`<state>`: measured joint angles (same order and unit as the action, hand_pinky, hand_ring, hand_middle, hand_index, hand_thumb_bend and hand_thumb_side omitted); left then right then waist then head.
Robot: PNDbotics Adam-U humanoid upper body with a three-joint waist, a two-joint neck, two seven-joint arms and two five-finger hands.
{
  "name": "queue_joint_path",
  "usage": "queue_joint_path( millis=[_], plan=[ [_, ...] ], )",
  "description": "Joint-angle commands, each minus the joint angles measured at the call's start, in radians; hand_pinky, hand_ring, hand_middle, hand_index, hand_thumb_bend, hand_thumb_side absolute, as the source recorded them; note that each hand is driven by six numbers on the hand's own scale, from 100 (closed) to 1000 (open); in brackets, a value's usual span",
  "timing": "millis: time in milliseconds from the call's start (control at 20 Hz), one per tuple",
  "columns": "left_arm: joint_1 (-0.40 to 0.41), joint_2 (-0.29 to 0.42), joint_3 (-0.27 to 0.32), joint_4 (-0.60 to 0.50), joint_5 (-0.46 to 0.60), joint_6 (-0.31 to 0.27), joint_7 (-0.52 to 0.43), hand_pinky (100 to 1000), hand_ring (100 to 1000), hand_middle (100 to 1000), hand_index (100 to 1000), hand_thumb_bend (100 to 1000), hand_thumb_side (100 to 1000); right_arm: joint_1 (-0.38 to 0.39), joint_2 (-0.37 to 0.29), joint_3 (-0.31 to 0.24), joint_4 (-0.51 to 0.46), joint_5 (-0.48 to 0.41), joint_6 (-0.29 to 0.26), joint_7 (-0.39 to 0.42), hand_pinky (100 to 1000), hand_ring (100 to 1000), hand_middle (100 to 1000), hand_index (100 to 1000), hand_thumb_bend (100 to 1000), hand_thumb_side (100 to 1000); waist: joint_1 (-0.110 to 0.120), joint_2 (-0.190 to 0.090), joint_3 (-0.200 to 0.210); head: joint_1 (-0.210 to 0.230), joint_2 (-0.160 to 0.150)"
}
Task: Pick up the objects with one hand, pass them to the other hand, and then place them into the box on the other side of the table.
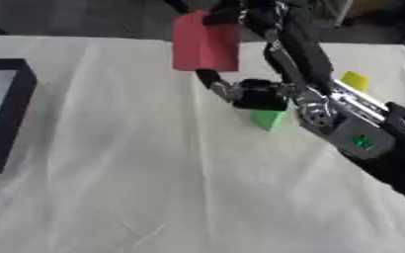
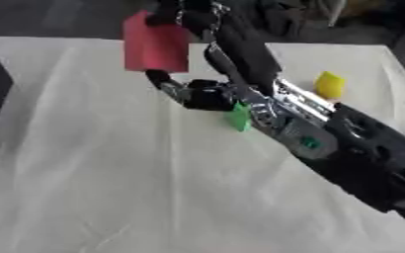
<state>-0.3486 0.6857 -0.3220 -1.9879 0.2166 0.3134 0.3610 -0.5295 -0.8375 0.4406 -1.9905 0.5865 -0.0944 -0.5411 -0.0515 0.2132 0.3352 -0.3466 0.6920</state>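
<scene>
red block, a cube, is the thing you are carrying; it hangs in the air above the far middle of the table, which is covered in a pale, creased cloth. going left to right: at the left edge sits the box, a shallow tray with a dark rim and a pale floor, resting on the cloth well apart from the block. next comes the red block itself, raised off the cloth and upright. your right hand has its fingers curled over the block's upper right edge, while the thumb reaches under the block's lower edge, so the block is pinched between them. the black and silver right arm runs from there down to the lower right corner. just below the wrist a small green block lies on the cloth, partly hidden by the arm. further right a small yellow block rests on the cloth beyond the arm. your left hand shows in neither view.
</scene>
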Motion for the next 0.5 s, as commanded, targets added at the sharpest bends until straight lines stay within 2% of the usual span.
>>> queue_joint_path(
  millis=[50, 500],
  plan=[
    [-0.031, 0.022, -0.010, -0.012, -0.002, 0.020, -0.036, 839, 350, 713, 825, 834, 553, -0.021, -0.006, 0.003, -0.009, 0.027, 0.010, 0.002, 756, 387, 553, 480, 100, 100, 0.004, -0.013, 0.002, -0.004, 0.002],
    [-0.093, 0.021, -0.093, -0.012, -0.004, 0.066, -0.182, 837, 365, 716, 840, 862, 509, -0.039, 0.024, 0.018, -0.009, 0.105, 0.042, -0.002, 761, 390, 553, 483, 100, 100, 0.006, -0.012, 0.009, -0.001, 0.002]
  ],
)
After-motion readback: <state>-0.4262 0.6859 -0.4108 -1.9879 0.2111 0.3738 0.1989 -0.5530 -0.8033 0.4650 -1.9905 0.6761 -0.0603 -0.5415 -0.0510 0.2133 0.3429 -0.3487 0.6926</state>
